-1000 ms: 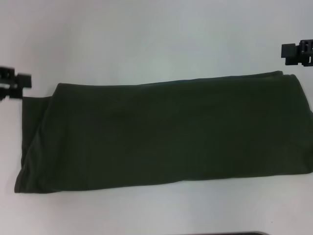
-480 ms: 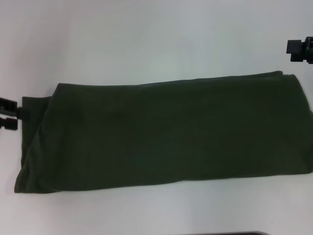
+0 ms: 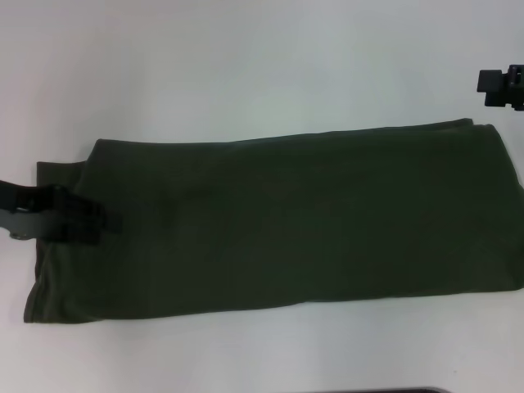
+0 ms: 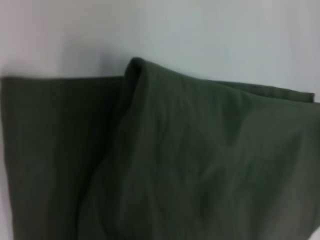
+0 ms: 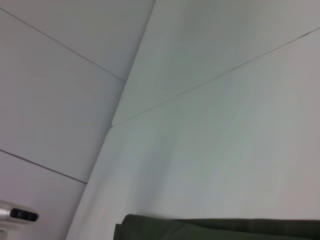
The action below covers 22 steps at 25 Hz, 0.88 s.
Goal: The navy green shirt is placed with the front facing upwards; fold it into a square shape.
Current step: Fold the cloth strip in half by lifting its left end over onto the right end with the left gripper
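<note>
One arm is doing the work here. The left gripper (image 3: 86, 223), which a moment earlier sat just off the cloth at the left edge of the head view, now reaches in over the left end of the dark olive-green cotton shirt (image 3: 278, 217), about halfway down that short edge. Whether its fingers are parted or pinched on fabric I cannot tell; they read only as a dark shape against dark cloth. The move suggests it is going for the left end, probably to carry it across and halve the length.

The shirt lies as a long folded band across the middle of the white table (image 3: 246, 65), its right end running to the head view's right border. No lettering shows on the upward face. The left wrist view shows a rumpled layered corner of the shirt (image 4: 165, 165), the top layer lying slightly askew over the lower one.

The right gripper (image 3: 501, 87) holds the same spot above the table beyond the shirt's far right corner, apart from the cloth; its grip state cannot be told either.

The table surface is plain and matte, and pale panelled walls with thin seams (image 5: 65, 47) rise behind it.
</note>
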Tool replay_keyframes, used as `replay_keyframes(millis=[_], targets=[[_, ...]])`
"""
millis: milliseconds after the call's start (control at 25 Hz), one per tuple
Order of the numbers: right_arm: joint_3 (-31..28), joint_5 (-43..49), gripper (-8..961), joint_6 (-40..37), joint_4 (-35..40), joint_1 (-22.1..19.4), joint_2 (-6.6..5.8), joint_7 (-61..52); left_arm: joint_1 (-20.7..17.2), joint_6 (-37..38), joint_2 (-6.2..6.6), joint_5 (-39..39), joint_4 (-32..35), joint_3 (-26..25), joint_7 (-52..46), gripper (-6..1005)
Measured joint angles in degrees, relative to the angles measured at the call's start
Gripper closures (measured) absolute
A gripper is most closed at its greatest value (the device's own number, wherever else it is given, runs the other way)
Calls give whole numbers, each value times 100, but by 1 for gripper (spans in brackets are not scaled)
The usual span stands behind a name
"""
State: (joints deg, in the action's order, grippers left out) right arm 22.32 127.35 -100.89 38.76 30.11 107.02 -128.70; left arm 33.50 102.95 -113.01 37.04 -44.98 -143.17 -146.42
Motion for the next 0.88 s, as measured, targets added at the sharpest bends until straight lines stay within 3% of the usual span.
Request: replay_keyframes(millis=[600,880], targets=[[-13,0,296,0,0,-111,39,-45,90,-953,-43,-319,216,500,-216,478],[-18,0,295,1,1,-110,36,-56,71,-1070,63,-328,191,465,-332,479]])
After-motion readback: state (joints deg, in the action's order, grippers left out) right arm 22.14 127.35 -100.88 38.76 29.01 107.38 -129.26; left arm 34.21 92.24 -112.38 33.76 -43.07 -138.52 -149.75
